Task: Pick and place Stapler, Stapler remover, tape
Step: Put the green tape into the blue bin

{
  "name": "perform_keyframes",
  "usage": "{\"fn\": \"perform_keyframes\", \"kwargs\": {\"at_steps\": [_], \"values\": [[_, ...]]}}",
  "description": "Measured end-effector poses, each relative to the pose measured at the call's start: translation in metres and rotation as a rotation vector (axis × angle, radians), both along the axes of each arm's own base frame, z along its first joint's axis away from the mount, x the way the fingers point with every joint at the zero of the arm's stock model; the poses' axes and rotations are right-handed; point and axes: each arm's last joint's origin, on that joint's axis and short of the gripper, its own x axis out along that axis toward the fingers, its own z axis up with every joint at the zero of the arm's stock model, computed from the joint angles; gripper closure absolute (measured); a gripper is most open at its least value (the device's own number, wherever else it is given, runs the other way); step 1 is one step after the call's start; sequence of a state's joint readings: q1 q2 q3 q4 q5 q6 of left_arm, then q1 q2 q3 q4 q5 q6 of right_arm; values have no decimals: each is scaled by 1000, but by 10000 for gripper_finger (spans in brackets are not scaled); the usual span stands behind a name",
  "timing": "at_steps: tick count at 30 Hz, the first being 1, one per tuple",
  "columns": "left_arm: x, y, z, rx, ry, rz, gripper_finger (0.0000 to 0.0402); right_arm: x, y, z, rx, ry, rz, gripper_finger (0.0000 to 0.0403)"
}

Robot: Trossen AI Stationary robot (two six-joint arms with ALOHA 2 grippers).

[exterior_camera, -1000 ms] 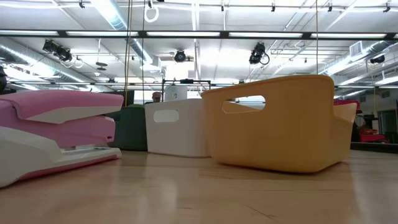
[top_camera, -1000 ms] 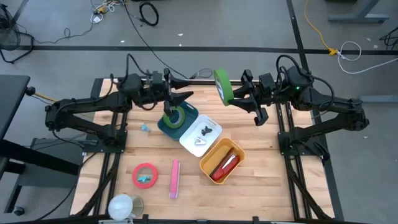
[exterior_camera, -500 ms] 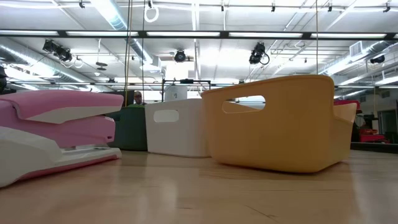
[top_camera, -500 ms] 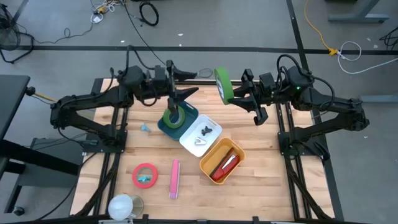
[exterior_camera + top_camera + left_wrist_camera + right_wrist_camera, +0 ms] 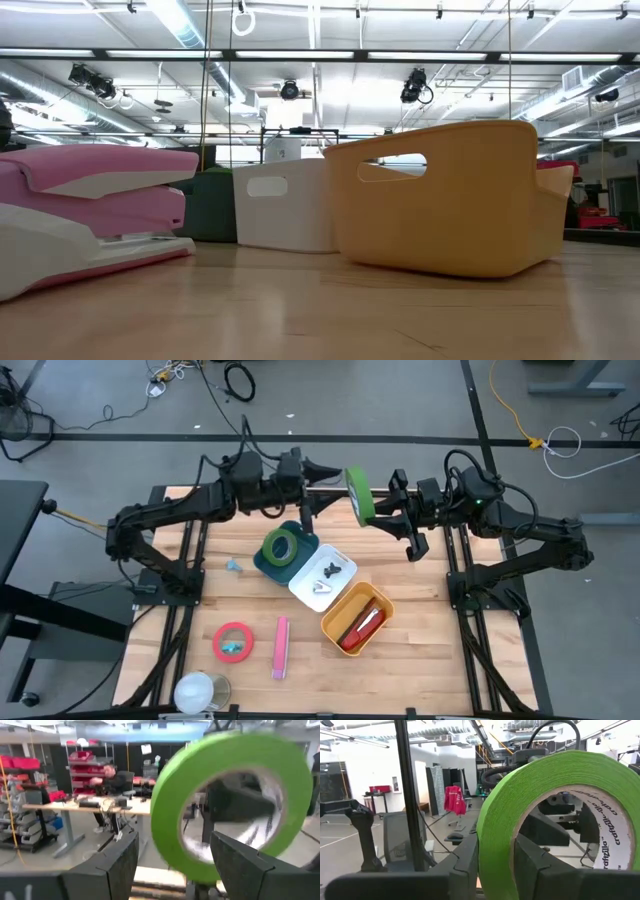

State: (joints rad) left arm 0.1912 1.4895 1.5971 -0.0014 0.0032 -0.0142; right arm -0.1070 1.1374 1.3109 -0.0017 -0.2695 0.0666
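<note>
One green tape roll aloft above the counter's far edge, on edge, hole facing along that edge toward each arm. Right end effector clenched on the roll's rim; its wrist view shows the roll wedged between its two dark fingers.

Left end effector released, jaws wide, just beside the roll on the opposite side, nose pointing toward it. Left wrist view: roll ahead and to the right, right finger in front of it, not touching as far as I can tell. Looks like a handover setting up; the left is the nearer free arm.

Below, mid-counter: dark green bin already holding another green roll, then a white bin with small dark and pale items, then a yellow bin with a red object. These run diagonally toward the near right.

Toward the near left corner: red tape roll, pink stapler, and a white round object. Small blue item lies left of the green bin.

Room: open air between the arms is tight; clear descent over the green bin, nearer and to the left of the roll.
</note>
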Motion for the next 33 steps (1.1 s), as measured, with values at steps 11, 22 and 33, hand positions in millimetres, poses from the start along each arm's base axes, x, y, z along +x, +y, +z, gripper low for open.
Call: {"fn": "perform_keyframes", "kwargs": {"at_steps": [11,22,33], "values": [[1,0,-1,-44,-4,38,154,0,0,0,-10,0,-2,314],[16,4,-10,-91,-27,73,154,1,-1,-2,-4,22,-28,314],[20,4,-11,-102,-51,60,154,1,-1,-4,-11,32,-29,314]]}}
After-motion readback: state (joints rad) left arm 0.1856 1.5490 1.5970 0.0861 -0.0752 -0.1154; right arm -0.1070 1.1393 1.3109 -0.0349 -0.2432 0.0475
